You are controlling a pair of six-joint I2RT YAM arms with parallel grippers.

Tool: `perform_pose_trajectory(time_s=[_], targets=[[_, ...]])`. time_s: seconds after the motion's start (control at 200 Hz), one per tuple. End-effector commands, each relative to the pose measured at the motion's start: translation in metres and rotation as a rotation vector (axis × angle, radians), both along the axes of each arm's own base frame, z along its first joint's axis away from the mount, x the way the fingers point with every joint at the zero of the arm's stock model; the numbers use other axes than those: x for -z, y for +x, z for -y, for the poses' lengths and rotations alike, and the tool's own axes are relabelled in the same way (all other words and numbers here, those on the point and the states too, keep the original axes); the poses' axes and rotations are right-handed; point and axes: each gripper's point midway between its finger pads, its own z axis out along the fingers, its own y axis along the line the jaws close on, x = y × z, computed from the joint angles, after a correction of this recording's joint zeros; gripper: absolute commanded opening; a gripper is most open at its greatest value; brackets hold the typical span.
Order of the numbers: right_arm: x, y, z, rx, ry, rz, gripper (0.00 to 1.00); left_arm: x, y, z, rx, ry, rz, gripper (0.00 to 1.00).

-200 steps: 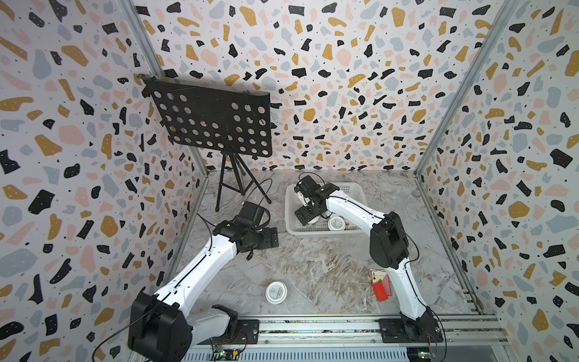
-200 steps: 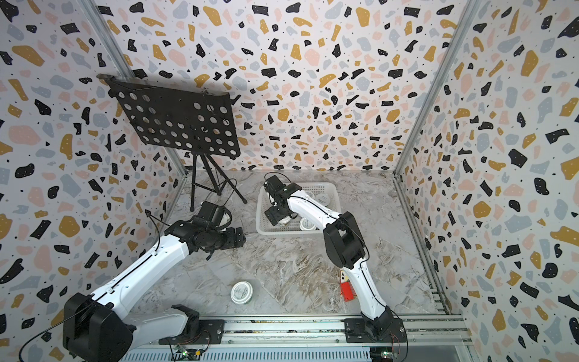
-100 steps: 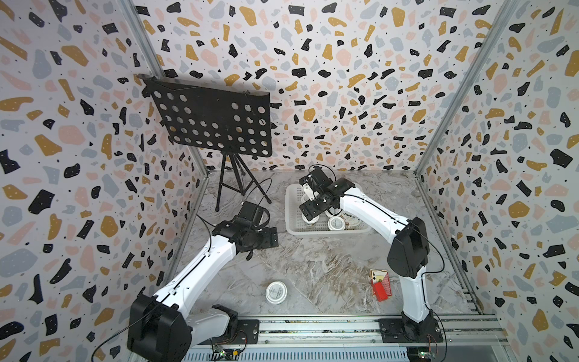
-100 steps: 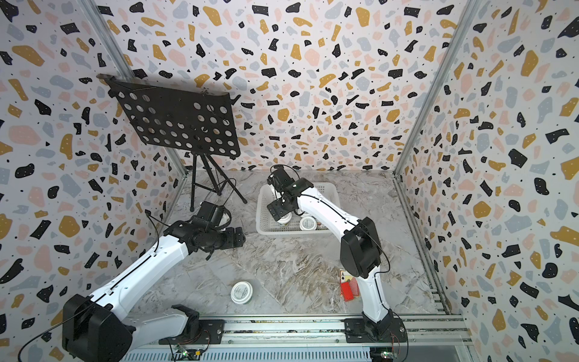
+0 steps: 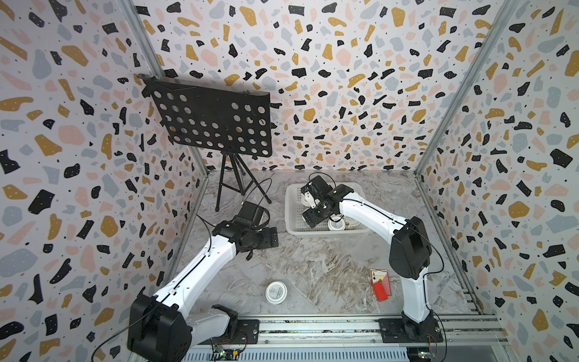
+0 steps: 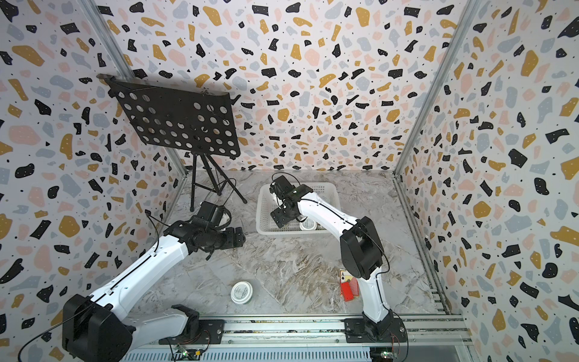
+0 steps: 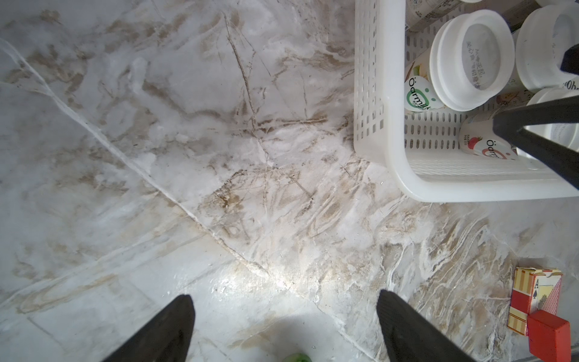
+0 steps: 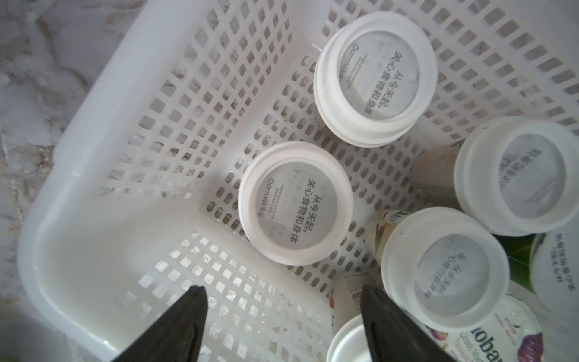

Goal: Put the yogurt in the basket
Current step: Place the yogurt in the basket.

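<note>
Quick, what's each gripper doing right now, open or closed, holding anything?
Left gripper: open, holding nothing.
Right gripper: open, empty, over the basket.

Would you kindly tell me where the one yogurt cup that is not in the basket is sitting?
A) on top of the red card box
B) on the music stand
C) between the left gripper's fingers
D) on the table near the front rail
D: in both top views the lone yogurt cup stands upright on the marble table close to the front rail, well apart from the basket.
</note>
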Motion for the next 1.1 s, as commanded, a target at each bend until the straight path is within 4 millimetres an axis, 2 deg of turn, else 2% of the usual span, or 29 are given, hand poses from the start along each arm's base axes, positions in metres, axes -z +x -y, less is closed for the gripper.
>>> perform_pose_trajectory(time_s=[0.0,0.3,0.536,1.096], targets=[[0.002,0.003,0.0,0.011,0.002,0.003,0.79,-0.013,0.008,0.003,0.01,-0.019,0.052,0.95],[0.015,0.009,-0.001,0.015,-0.026,0.001,0.71,-0.013,0.008,0.001,0.007,-0.014,0.055,0.95],[0.021,0.014,-0.001,0.02,-0.043,0.006,0.71,-0.012,0.008,0.001,0.006,-0.013,0.054,0.95],[0.022,0.026,-0.004,0.022,-0.06,0.037,0.7,-0.012,0.007,0.0,0.004,-0.012,0.053,0.95]])
